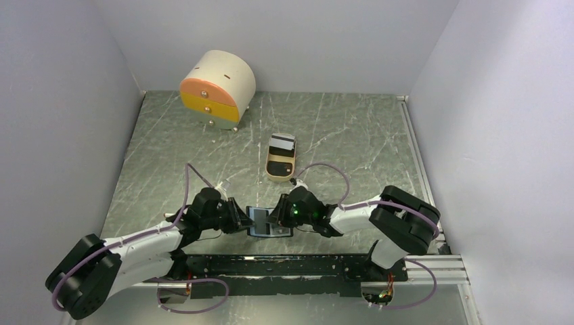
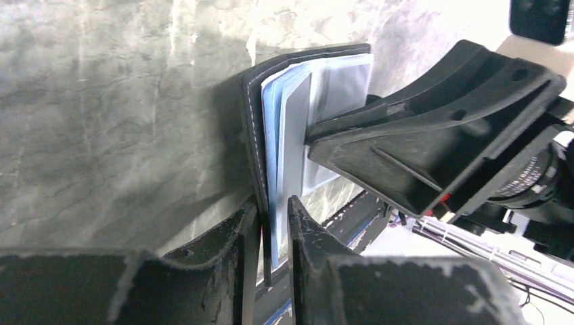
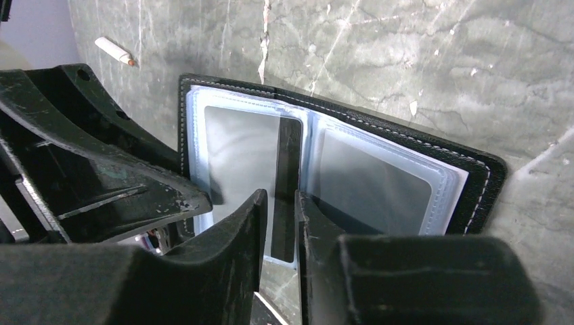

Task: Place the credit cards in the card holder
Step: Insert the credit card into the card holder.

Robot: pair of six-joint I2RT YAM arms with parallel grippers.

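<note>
Card holder [image 1: 269, 222]: open on the tabletop [image 1: 352, 135] at the middle of the near edge, clear sleeve pages facing up, black stitched cover underneath. It lies between the two arms.

Left fingers [image 2: 299, 227]: reaching in from the holder's left side, parted only narrowly. The cover's edge and the sleeve edges run into the gap. One finger is against the cover; a slit shows beside the other. Pinching or not: cannot tell.

Right fingers [image 3: 252, 220]: from the right side, nearly closed, thin gap only, set over a sleeve page (a dark strip shows in the gap; card or sleeve window, cannot tell). Hold not confirmed.

Credit cards [image 1: 282, 143]: a white one and a dark one at the far end of the tan tray [image 1: 279, 179], near the tabletop's middle, well apart from the holder.

Round drawer box [image 1: 216, 91]: far-left corner. Small white stick [image 3: 114, 51]: on the tabletop well left of the holder, beyond the left gripper.
</note>
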